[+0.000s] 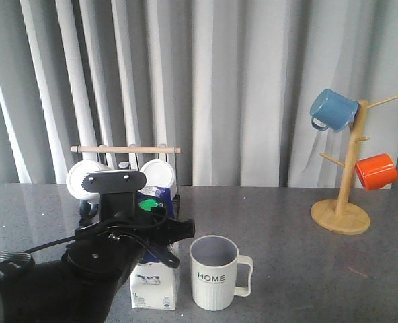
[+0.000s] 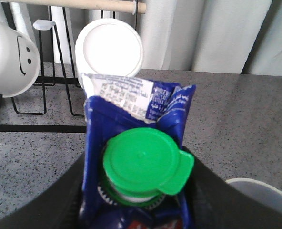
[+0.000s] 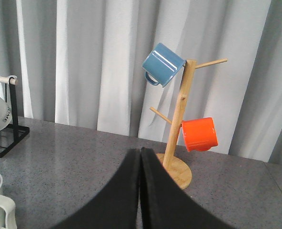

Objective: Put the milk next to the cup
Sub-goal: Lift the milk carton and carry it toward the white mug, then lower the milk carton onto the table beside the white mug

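Nearest the camera, the left tool [image 1: 160, 235] grips the milk [image 1: 156, 286] just below its green cap [image 2: 143, 164]. Carton base appears to rest on the counter [image 1: 306, 269], just left of the cup [image 1: 217, 272]. Placement looks essentially done; release and withdrawal remain. Right tool [image 3: 141, 191]: fingers pressed together, empty, idle.

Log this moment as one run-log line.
left tool: shut on milk | milk: standing on table, left of cup | right tool: shut, empty | release: not yet done
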You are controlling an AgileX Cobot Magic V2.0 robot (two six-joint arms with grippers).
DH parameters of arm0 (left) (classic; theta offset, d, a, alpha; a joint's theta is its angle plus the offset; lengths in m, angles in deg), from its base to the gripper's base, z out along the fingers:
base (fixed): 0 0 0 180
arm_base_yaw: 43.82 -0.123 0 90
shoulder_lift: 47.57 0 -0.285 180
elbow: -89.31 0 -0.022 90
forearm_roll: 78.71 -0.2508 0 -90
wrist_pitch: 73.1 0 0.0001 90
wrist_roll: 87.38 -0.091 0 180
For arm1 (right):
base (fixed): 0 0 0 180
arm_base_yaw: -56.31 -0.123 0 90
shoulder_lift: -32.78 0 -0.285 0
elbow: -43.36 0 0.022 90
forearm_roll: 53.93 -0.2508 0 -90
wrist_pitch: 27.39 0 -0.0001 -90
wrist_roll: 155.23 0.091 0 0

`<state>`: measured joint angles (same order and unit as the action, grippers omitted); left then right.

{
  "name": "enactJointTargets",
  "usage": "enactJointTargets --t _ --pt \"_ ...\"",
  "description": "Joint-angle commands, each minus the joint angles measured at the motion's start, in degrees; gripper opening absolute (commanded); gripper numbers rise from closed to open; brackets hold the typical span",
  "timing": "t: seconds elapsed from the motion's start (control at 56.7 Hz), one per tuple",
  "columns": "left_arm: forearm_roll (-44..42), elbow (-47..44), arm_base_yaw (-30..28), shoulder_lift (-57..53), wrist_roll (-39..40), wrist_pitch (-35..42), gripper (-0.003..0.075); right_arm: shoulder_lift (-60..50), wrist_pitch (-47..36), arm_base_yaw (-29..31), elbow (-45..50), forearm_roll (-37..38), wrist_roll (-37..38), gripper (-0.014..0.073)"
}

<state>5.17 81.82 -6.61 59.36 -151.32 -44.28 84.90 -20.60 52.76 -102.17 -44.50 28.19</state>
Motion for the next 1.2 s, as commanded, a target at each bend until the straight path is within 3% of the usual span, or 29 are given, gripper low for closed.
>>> enactJointTargets --t 0.0,0.776,0.917,1.181 --pt "0.6 1.4 0.7 -1.8 0.3 1.0 0.0125 -0.3 -4.1 0.3 -1.9 0.3 0.0 -0.0008" --pt "1.0 1.3 0.7 -1.8 0.3 0.5 0.0139 -0.3 -4.1 0.3 -1.9 0.3 0.0 -0.0008" --pt "1.0 1.3 0.7 -1.8 0.3 0.4 0.0227 -0.3 -4.1 0.3 -1.9 0.3 0.0 -0.0008" --pt "1.0 1.3 0.7 -1.8 0.1 0.4 0.0559 -0.3 -4.1 0.3 -1.9 0.3 0.0 -0.0008"
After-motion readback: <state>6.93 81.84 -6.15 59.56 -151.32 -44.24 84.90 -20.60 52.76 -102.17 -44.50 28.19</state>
